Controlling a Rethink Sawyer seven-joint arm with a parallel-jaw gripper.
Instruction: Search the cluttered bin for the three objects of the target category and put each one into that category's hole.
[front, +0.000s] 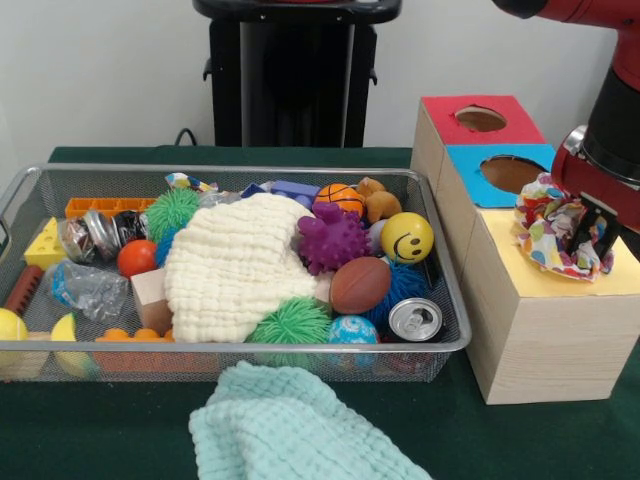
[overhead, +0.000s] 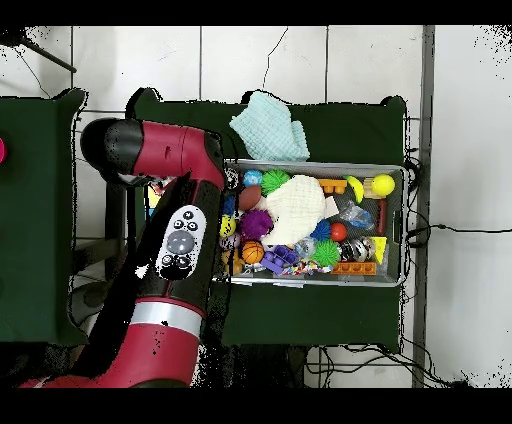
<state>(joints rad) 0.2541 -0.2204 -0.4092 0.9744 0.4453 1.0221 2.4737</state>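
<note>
Gripper (front: 598, 232) over the box's (front: 545, 330) yellow top.
We see its fingers clamped on a multicoloured cloth (front: 556, 233), bunched just above that top, right of the bin (front: 440, 262); red and blue holes lie behind.

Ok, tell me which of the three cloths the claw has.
The multicoloured patterned cloth, held over the yellow box top. The cream cloth lies in the bin; the mint cloth lies on the table before it.
</note>
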